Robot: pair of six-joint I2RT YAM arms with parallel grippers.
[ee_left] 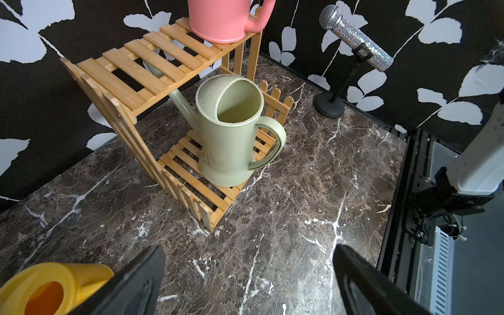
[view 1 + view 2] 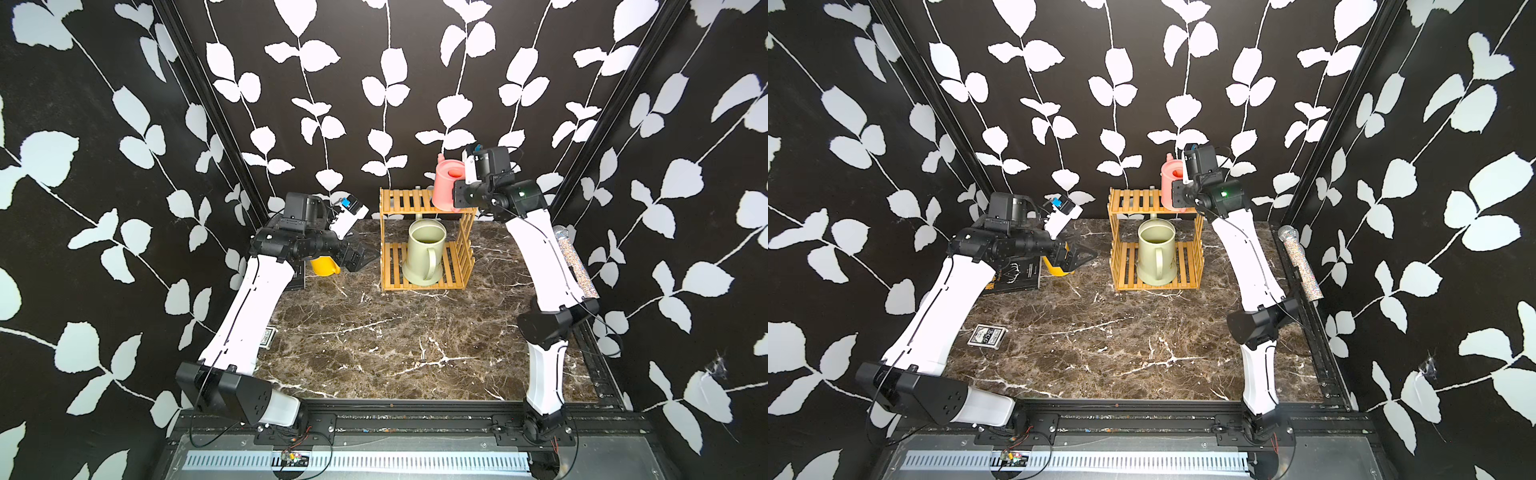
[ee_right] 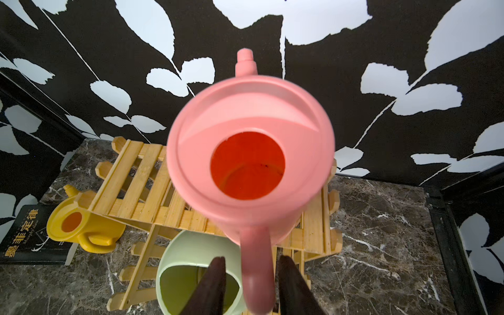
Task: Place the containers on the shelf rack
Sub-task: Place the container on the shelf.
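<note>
Right gripper (image 3: pixel 251 259) loose astride handle (image 3: pixel 257 245) of pink watering can (image 3: pixel 251 122) atop shelf rack (image 3: pixel 136 191); looks light, stiff, slick plastic, handle's the best hold.

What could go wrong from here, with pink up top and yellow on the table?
1. The pink can stands at the very end of the shelf rack's top tier, and the right gripper straddles its handle with little room. Pulling back off-line could hook the handle and drag the can off.
2. The yellow can sits well below the open left gripper. A careless approach may knock it over instead of grasping it.
</note>
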